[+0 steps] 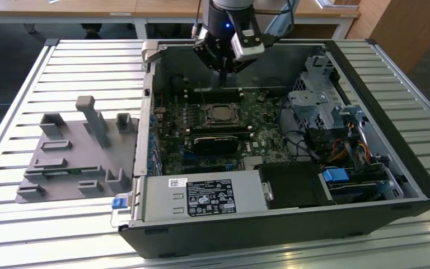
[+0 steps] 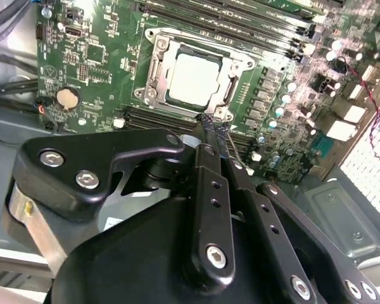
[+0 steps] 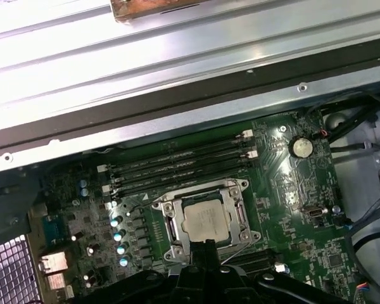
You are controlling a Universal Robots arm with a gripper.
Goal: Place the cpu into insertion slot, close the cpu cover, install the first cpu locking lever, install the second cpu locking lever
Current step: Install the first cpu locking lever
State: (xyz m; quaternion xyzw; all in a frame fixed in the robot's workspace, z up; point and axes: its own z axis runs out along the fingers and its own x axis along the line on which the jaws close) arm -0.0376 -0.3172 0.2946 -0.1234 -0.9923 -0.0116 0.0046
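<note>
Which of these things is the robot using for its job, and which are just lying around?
For the job: the chip; the metal cover framing it; the gripper near them.
Just lying about: the grey plastic rack; the round battery; the coloured cables.

You get print on a black label (image 1: 209,197) and white sticker (image 1: 177,182), lower centre, exterior view; seemingly unreadable.

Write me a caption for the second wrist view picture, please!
Gripper poised beside the cpu cover, closed over the cpu on the green motherboard.
</note>
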